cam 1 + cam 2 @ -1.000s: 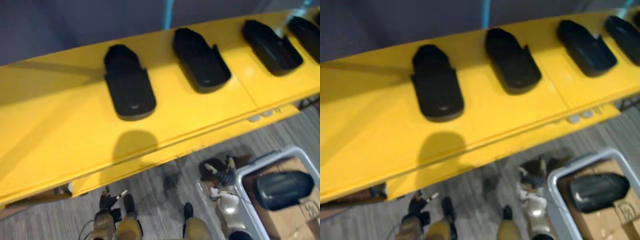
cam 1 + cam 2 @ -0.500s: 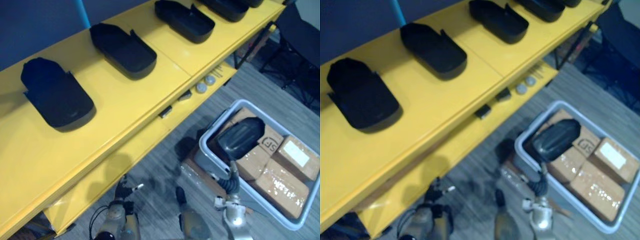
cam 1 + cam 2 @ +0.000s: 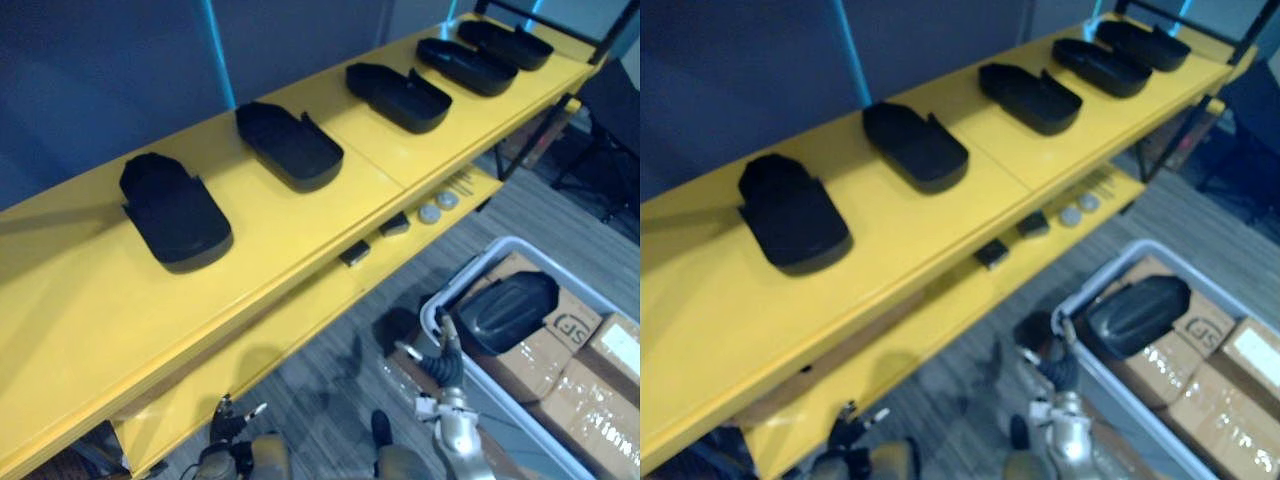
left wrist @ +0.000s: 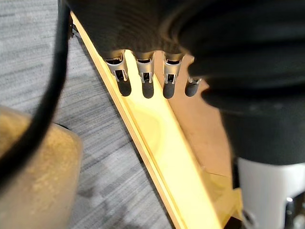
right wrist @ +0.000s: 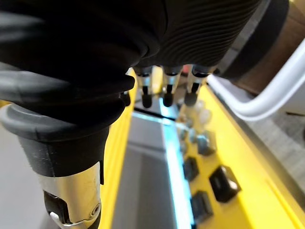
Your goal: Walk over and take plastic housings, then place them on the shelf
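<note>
Fingers [image 4: 147,85] slack; housings [image 3: 176,211] black, rounded.

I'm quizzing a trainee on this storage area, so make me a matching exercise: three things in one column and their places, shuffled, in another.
Things
1. row of black housings
2. lone black housing
3. round discs

Places
A. on the lower ledge, beside small dark blocks
B. lying on cardboard boxes inside the bin
C. on top of the yellow shelf

Pairs: 1-C, 2-B, 3-A
</note>
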You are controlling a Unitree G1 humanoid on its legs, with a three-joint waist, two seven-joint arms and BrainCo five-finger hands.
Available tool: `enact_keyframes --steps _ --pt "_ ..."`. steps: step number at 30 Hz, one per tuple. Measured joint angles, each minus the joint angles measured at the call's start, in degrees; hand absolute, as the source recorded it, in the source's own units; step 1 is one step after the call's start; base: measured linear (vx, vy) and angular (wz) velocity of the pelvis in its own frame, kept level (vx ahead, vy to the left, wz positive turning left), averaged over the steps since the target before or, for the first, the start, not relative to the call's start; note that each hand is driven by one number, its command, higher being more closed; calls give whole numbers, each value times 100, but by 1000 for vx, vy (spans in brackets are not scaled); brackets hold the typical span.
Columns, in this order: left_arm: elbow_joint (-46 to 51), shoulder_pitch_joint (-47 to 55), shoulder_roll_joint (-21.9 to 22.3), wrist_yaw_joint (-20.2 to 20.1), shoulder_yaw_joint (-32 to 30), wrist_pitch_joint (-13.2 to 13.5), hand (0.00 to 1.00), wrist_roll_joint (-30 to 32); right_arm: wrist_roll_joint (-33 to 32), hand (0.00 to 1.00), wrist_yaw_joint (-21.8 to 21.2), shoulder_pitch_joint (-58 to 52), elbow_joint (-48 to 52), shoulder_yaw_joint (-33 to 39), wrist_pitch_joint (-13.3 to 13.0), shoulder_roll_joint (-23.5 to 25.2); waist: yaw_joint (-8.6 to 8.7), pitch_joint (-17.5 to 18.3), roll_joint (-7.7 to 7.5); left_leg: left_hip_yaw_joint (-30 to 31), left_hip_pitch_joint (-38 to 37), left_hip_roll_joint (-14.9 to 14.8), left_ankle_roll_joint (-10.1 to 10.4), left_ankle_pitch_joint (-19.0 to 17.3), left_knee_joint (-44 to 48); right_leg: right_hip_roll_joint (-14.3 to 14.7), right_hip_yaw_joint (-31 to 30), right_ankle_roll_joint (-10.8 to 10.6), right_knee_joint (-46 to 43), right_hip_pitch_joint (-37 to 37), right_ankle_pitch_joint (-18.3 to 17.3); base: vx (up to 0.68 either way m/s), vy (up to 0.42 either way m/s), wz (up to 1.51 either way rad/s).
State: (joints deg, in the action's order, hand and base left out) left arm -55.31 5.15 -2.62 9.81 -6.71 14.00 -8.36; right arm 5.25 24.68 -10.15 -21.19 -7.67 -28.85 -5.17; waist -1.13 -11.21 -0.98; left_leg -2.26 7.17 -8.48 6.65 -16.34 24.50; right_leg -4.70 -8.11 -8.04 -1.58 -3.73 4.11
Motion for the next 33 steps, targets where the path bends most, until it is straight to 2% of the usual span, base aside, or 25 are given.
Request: enact_keyframes --steps 1,2,3,4,5,6,8,10,12,13,16,18,21,26,28,33 --pt "1 21 62 0 -212 -16 0 63 -1 0 65 -18 183 -136 61 -6 -16 23 -26 -145 -108 -55 19 -16 -6 24 6 15 14 -14 23 -50 -19 -53" --pt "1 37 86 2 -319 -23 0 75 0 0 71 -23 285 -195 83 -5 -39 30 -33 -254 -174 -101 19 -25 -15 29 65 128 56 -31 -20 -36 -17 -89" --pt "2 53 125 0 -485 -28 0 156 2 0 72 -15 496 -307 164 -28 -78 46 -23 -528 -347 -217 27 -29 -90 -89 709 447 77 -30 -39 -5 -10 -122" --pt "-11 78 95 -34 -613 -39 0 220 2 0 68 3 645 -368 189 -34 -132 107 -5 -831 -507 -344 54 -27 -176 -183 1271 674 169 -50 -25 13 -8 -133" --pt "-21 121 57 -67 -626 -49 0 213 4 0 50 31 686 -394 193 -38 -135 109 10 -999 -561 -400 77 -26 -221 -219 1470 671 214 -57 -11 28 -36 -137" --pt "-96 196 -23 -149 -659 -70 0 214 -1 0 42 80 714 -399 209 -61 -138 153 -40 -1280 -704 -498 111 -28 -282 -236 1748 726 279 -81 111 32 -79 -129" --pt "-298 280 -209 -212 -658 -180 0 234 -46 0 21 104 701 -392 300 -173 -133 204 -135 -1643 -923 -577 197 7 -436 -252 2044 717 356 -160 364 44 -118 -116" --pt "-442 344 -323 -255 -607 -222 0 389 -179 0 -56 72 678 -322 397 -329 -123 201 -247 -1911 -1162 -588 271 1 -577 -238 2065 564 320 -257 920 35 -150 -89" --pt "-455 317 -339 -285 -527 -228 0 492 -299 0 -175 27 632 -246 451 -476 -92 174 -202 -1865 -1323 -591 267 -16 -738 -116 1936 507 318 -255 930 29 -112 -51" --pt "-434 265 -332 -299 -313 -134 0 478 -381 0 -298 2 567 -131 467 -581 -43 102 -116 -1816 -1411 -529 248 -25 -858 -88 1875 506 311 -265 926 7 -50 -26" --pt "-418 186 -342 -377 -18 81 0 392 -446 0 -494 -89 397 -24 494 -588 73 80 -39 -1580 -1416 -418 245 -25 -951 -109 1885 472 285 -263 898 6 -9 -2" --pt "-327 124 -340 -430 258 266 0 226 -429 0 -683 -216 389 -35 484 -550 75 73 -58 -1517 -1433 -382 238 -17 -1001 -163 1917 430 208 -256 888 2 26 13" --pt "-203 127 -287 -530 566 348 0 174 -405 0 -846 -245 389 -33 370 -427 61 98 -138 -1382 -1406 -328 237 -16 -1010 -242 2003 387 204 -211 871 9 28 19" --pt "-167 193 -233 -453 530 316 0 -95 -324 0 -865 -105 390 -127 258 -313 -87 165 -118 -1200 -1373 -273 242 -19 -1096 -257 2048 338 243 -198 827 47 10 10" --pt "-139 252 -128 -311 304 321 0 -315 -321 0 -867 160 361 -259 260 -342 -243 184 -41 -671 -1291 -172 225 -66 -1097 -217 1994 324 331 -240 849 63 -11 -6" --pt "-226 598 -161 -158 -56 154 0 -402 -271 0 -691 641 234 -488 284 -379 -355 192 15 -337 -1281 -40 130 -114 -1161 -258 1945 250 403 -246 903 65 35 -3"
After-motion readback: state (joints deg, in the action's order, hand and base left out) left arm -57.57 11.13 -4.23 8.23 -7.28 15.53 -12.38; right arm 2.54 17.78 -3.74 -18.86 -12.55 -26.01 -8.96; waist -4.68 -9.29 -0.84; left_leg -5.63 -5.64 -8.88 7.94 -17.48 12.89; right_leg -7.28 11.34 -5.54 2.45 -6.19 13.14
